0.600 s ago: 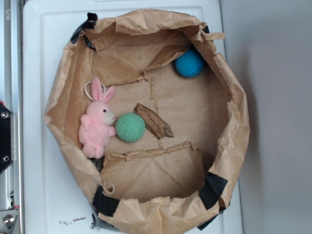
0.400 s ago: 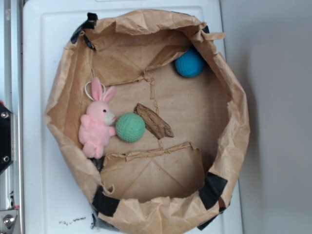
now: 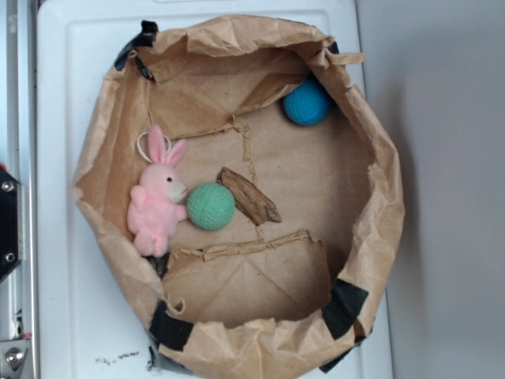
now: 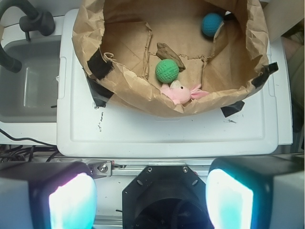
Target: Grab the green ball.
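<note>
Gripper (image 4: 150,198): seen only in the wrist view, low in the frame; two pads (image 4: 71,202) stand wide apart with nothing between them, so it is open. It hangs well back from the bag, over the near edge of the white lid (image 4: 143,133).
Ball (image 3: 211,206) (image 4: 167,71): green, dimpled, round, so it has no long axis and points no way. It lies on the bag's floor, left of centre in the exterior view.
Bag (image 3: 379,213) (image 4: 119,90): brown paper, walls rolled down into a crumpled rim, black tape patches at the corners. It sits on the lid.
Bunny (image 3: 156,204) (image 4: 180,92): pink plush, touching the ball on its left in the exterior view, ears up toward the wall. In the wrist view it lies between ball and near wall, partly hidden by the rim.
Bark (image 3: 249,197) (image 4: 169,51): brown flat scrap, just beside the ball on the side away from the bunny, slanted.
Blue ball (image 3: 306,103) (image 4: 211,24): against the far wall, well apart from the green one.
Fold: a paper flap lies on the floor by the ball, its edge close to it.
Wrist view only: grey tub (image 4: 28,90) and black hose (image 4: 26,21) beside the lid.
Exterior view only: the bag's whole floor from above; no gripper.
</note>
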Action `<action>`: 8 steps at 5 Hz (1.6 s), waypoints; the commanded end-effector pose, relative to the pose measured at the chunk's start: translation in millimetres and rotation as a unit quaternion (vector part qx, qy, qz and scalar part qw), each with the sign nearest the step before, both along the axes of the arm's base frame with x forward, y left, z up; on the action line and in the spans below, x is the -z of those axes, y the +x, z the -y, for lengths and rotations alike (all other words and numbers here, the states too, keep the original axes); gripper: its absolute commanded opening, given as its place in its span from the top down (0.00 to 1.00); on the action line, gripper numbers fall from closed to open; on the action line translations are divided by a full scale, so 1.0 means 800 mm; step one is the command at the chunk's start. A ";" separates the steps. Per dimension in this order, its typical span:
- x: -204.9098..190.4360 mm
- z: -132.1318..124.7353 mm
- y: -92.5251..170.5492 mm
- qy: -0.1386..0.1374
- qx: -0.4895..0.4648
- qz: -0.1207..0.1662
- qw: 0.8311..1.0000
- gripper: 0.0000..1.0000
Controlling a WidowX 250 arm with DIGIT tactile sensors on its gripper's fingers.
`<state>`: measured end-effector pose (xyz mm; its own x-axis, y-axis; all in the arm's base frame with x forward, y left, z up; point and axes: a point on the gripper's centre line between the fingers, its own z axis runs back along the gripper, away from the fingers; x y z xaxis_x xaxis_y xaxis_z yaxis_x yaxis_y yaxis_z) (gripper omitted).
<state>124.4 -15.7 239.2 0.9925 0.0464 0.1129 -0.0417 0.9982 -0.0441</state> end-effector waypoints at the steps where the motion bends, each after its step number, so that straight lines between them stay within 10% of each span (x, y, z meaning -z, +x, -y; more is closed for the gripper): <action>1: 0.039 0.027 0.065 0.008 -0.013 0.019 1.000 0.00; 2: 0.044 0.036 0.115 0.002 -0.006 0.020 1.000 0.00; 6: 0.044 0.036 0.115 0.002 -0.006 0.020 1.000 0.00; 8: 0.079 0.015 0.176 -0.010 0.008 0.034 0.999 0.00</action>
<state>257.1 -29.8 161.1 0.9920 0.0150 0.1250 -0.0075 0.9981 -0.0604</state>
